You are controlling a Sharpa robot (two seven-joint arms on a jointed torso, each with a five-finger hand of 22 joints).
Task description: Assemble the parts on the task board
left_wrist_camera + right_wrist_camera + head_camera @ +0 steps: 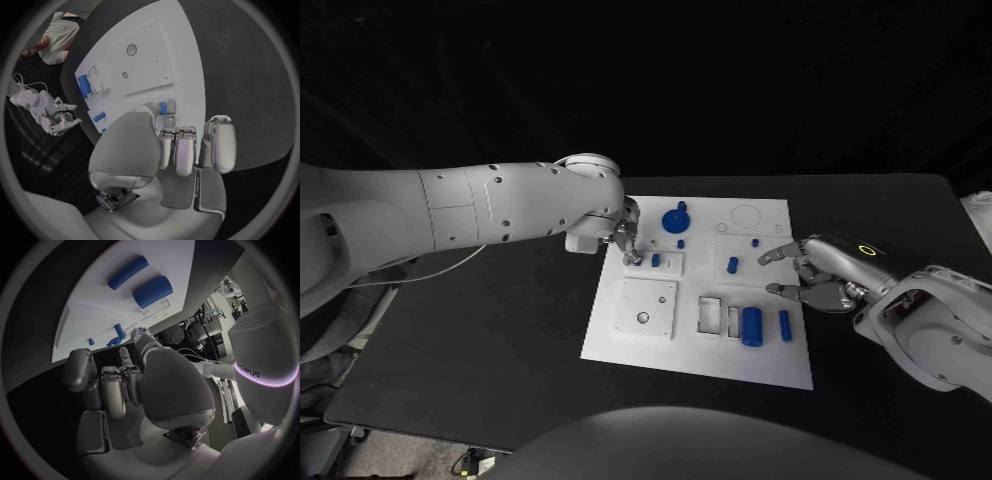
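From the head view, the flat white task board [629, 335] is seen mid-tabletop, where a small blue peg [656, 260] is pinched by the left hand [626, 238]. Two loose blue cylinders [751, 326] near right appear unplaced. At the left wrist, the pinch is confirmed. The right hand [134, 377] hovers spread, empty.

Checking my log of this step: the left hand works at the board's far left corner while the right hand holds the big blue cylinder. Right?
Not quite. The right hand holds nothing; the big blue cylinder lies on the board, apart from it, as the head view shows. The left hand is at the far left corner.
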